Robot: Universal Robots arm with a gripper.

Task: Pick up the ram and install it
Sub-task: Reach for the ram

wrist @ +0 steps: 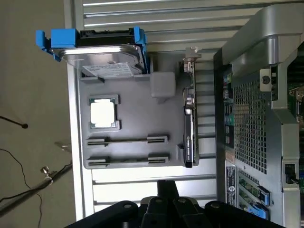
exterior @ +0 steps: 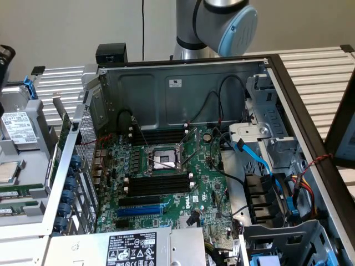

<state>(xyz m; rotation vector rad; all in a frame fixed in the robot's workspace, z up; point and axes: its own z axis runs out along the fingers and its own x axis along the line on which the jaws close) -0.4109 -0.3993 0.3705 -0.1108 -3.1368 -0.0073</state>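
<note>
1. The grey metal computer case point(exterior: 183, 100) is sitting beside the end effector point(wrist: 167, 190).
2. The grey plastic tray point(wrist: 137, 109) is lying ahead of it.
3. The ram point(wrist: 127, 160), a thin green circuit-board stick, is standing edge-up in that tray, closest ahead; centring squarely over its middle seems wise.
4. The end effector is hovering closed, empty.

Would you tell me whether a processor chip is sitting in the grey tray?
Yes, a square silver processor chip lies flat in a recess of the grey tray, near the blue-framed hard drive.

Two thin ram sticks point(wrist: 127, 140), edge-up and parallel, in holders of the gray tray point(wrist: 137, 114)
</note>
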